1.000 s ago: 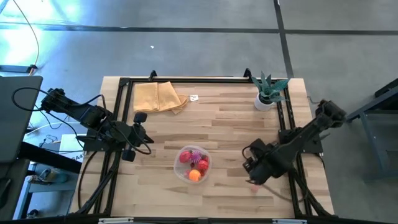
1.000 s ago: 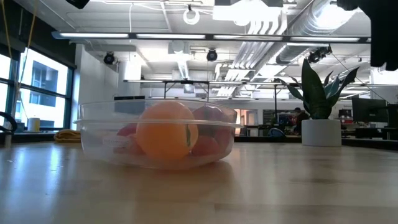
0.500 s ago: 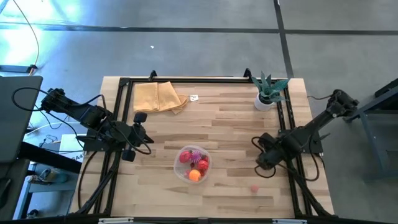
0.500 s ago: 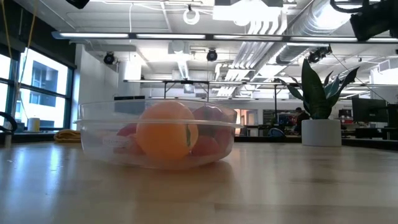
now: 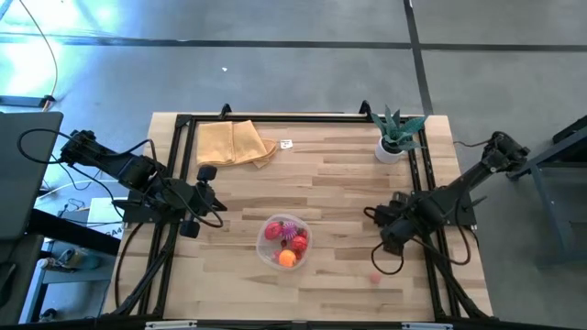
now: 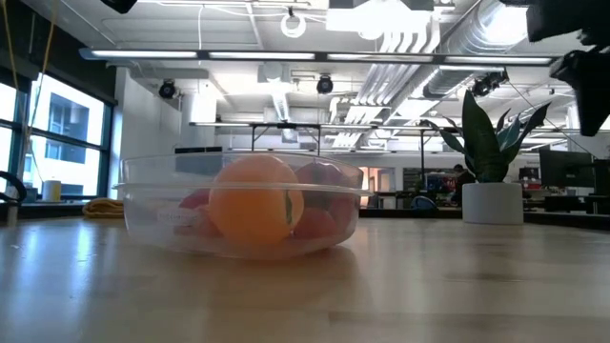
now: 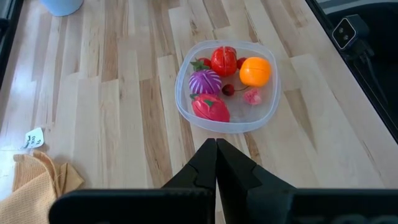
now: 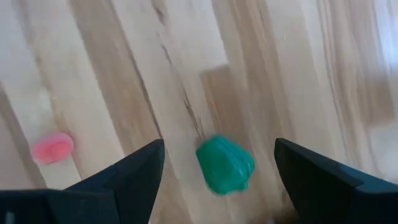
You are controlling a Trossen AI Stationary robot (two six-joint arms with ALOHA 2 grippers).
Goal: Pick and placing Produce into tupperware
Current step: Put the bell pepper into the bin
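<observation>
The right gripper (image 8: 214, 180), fingers spread wide and empty, hovers over a green toy vegetable (image 8: 225, 164), with a pink piece (image 8: 52, 147) near it on the desk (image 5: 339, 174). Both are not yet packed. Farther off, the tupperware (image 7: 227, 86) holds about six pieces, perhaps one more hidden. The left gripper (image 7: 216, 149), pressed together, waits high above the desk, off to the left of it.
</observation>
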